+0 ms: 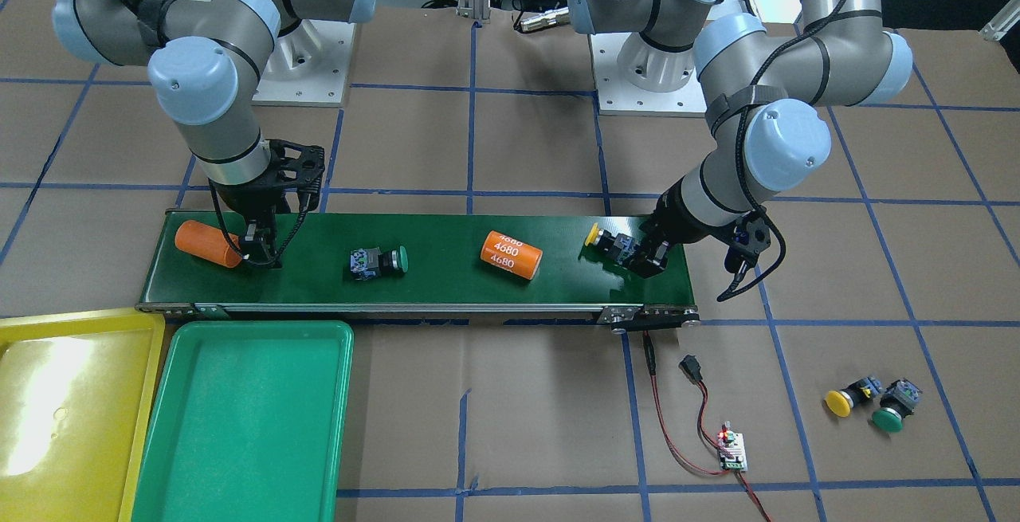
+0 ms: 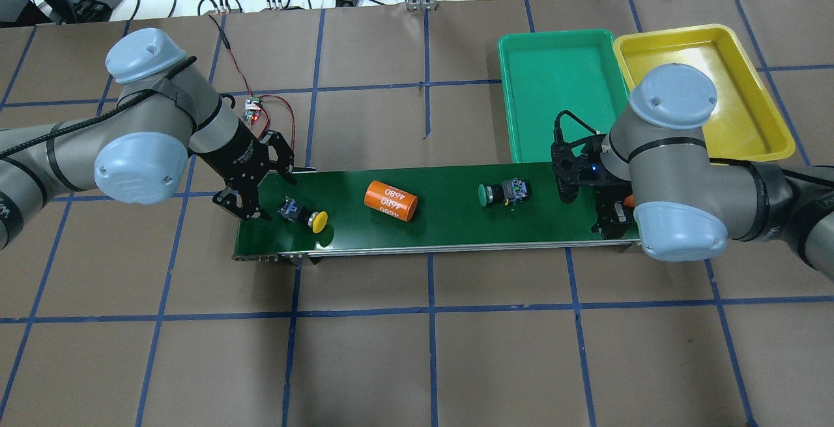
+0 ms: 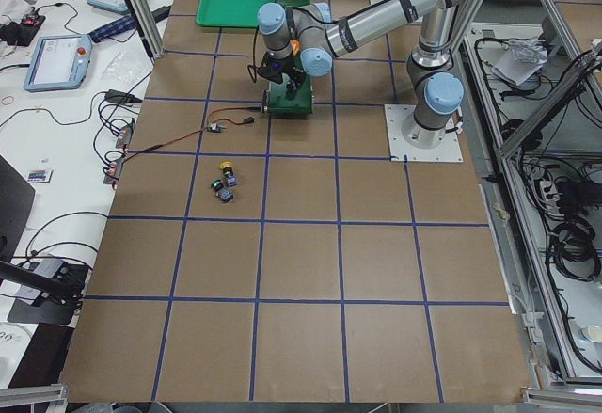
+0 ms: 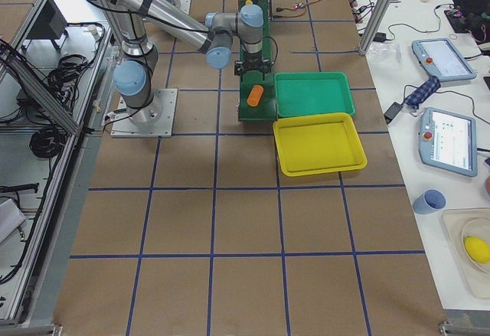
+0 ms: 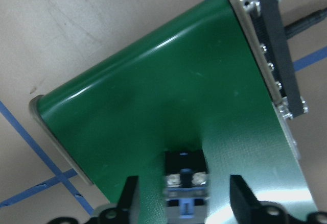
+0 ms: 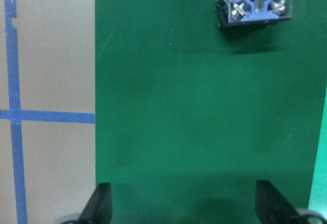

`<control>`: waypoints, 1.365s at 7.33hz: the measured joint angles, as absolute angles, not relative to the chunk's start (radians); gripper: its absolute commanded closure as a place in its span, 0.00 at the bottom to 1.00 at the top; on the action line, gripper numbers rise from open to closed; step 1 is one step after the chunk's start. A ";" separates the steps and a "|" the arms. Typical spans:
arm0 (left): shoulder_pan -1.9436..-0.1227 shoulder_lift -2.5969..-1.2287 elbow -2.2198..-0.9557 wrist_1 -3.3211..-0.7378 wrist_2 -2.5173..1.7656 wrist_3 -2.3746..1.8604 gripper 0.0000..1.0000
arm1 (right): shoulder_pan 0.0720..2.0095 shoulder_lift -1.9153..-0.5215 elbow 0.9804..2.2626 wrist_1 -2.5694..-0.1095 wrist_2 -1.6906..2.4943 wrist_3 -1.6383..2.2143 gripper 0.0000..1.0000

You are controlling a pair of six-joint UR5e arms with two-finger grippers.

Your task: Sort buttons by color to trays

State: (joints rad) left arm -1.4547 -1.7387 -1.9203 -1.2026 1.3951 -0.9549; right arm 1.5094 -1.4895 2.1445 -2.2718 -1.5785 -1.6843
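Observation:
A yellow-capped button (image 2: pixel 317 221) lies on the belt's left end; it also shows in the front view (image 1: pixel 594 235). My left gripper (image 2: pixel 279 199) is open, and its fingers (image 5: pixel 130 198) straddle the button's contact block (image 5: pixel 185 183) without touching it. A green-capped button (image 2: pixel 500 193) lies further right on the belt. My right gripper (image 2: pixel 584 212) is open and empty over the belt's right end, and that button's block (image 6: pixel 255 2) lies ahead of it. Another yellow button (image 1: pixel 841 402) and green button (image 1: pixel 888 418) lie on the table. The green tray (image 2: pixel 560 88) and yellow tray (image 2: pixel 704 88) stand beyond the belt.
The dark-green conveyor belt (image 2: pixel 449 225) carries an orange cylinder marked 4680 (image 2: pixel 389 200). A plain orange cylinder (image 1: pixel 207 243) lies right beside my right gripper (image 1: pixel 261 259). A small circuit board with red wires (image 1: pixel 731 452) lies by the belt's left end.

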 measured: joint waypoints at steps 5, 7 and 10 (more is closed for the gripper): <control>-1.093 -1.768 -1.853 -1.136 1.416 -0.511 0.00 | 1.509 -1.489 2.146 -2.272 -1.578 -1.684 0.00; -0.986 -1.849 -1.826 -1.051 1.417 -0.470 0.00 | 1.509 -1.489 2.146 -2.272 -1.577 -1.684 0.00; -0.957 -1.982 -1.777 -0.926 1.417 -0.748 0.00 | 1.509 -1.489 2.145 -2.272 -1.578 -1.684 0.00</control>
State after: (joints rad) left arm -0.9574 -1.9823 -1.7770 -0.9260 1.4168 -0.7479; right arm 1.5094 -1.4894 2.1446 -2.2718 -1.5784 -1.6843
